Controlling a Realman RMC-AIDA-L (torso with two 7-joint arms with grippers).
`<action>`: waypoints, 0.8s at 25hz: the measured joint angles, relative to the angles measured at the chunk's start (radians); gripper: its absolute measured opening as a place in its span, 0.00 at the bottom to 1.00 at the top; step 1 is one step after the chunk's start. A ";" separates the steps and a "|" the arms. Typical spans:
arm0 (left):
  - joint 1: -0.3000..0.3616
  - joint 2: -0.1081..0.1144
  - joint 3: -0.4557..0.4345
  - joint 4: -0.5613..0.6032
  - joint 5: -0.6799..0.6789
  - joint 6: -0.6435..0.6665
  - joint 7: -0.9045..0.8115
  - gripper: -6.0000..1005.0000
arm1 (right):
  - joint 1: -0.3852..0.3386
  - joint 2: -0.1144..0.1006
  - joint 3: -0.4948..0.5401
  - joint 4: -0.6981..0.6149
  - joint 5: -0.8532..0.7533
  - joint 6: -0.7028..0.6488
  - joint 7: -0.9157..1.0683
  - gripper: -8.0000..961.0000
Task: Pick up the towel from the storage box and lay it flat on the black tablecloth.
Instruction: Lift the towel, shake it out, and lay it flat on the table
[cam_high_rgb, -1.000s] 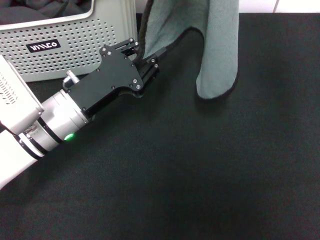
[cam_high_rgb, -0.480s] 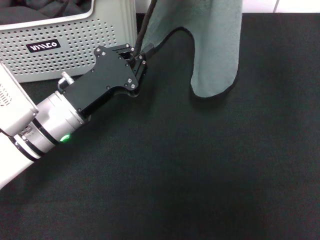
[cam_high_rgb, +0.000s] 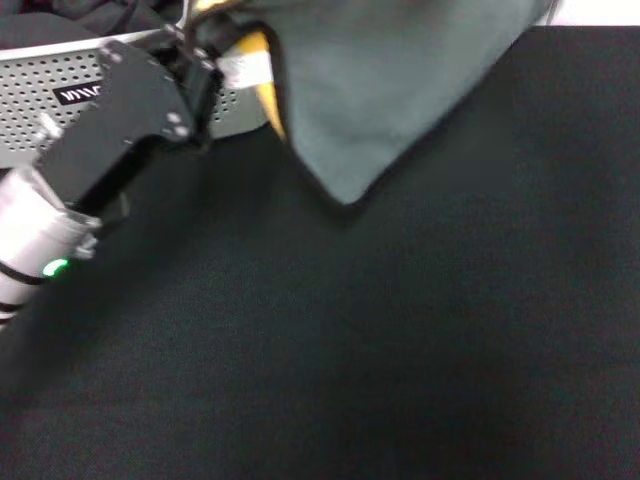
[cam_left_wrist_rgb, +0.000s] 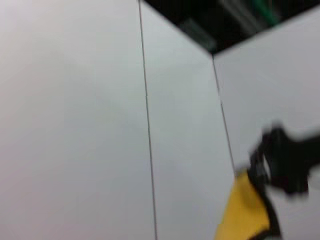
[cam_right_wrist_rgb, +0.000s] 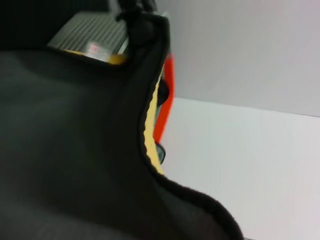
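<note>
1. Head view: left gripper (cam_high_rgb: 205, 45) up by the box (cam_high_rgb: 60, 70) rim, jaws closed on the towel (cam_high_rgb: 390, 90) edge at its white label (cam_high_rgb: 243, 70). Towel hangs off the cloth (cam_high_rgb: 400, 330), grey-green side out, yellow strip showing, low corner pointing down. Right gripper not seen.
2. Left wrist view: yellow towel corner (cam_left_wrist_rgb: 245, 210) with black trim against a white wall.
3. Right wrist view: towel (cam_right_wrist_rgb: 75, 140) fills the left half of the view, trim and yellow edge showing; right jaws cannot be told.
</note>
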 joint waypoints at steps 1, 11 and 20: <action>0.001 0.007 -0.003 0.006 0.003 0.019 -0.022 0.04 | -0.031 0.000 -0.017 0.021 0.036 -0.028 -0.007 0.02; 0.028 0.028 0.000 0.154 0.125 0.046 -0.106 0.04 | -0.233 0.001 -0.226 0.184 0.221 -0.325 -0.046 0.06; 0.052 0.027 -0.005 0.251 0.144 0.125 -0.112 0.04 | -0.262 -0.001 -0.247 0.458 0.492 -0.378 -0.058 0.13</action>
